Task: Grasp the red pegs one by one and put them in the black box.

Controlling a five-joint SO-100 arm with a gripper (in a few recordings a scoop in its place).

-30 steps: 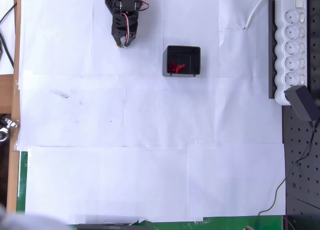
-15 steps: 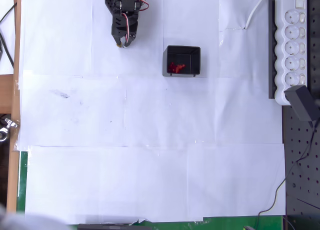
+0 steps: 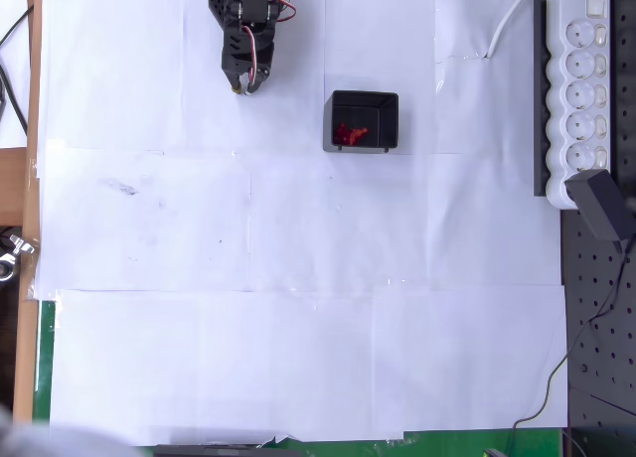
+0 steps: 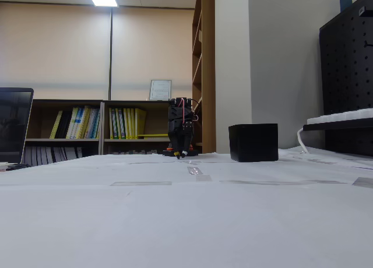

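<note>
The black box (image 3: 364, 121) stands on the white paper near the top middle of the overhead view, with a clump of red pegs (image 3: 349, 133) lying inside at its left. In the fixed view the black box (image 4: 253, 142) shows side-on and its inside is hidden. My gripper (image 3: 243, 84) hangs to the left of the box at the top of the overhead view, pointing down, fingers together with nothing between them. In the fixed view the gripper (image 4: 180, 154) sits low near the paper, left of the box.
A white power strip (image 3: 581, 89) runs along the right edge, with a black adapter (image 3: 602, 207) plugged in below and a cable trailing down. White paper sheets (image 3: 298, 308) cover the table. A wooden edge (image 3: 30, 228) borders the left.
</note>
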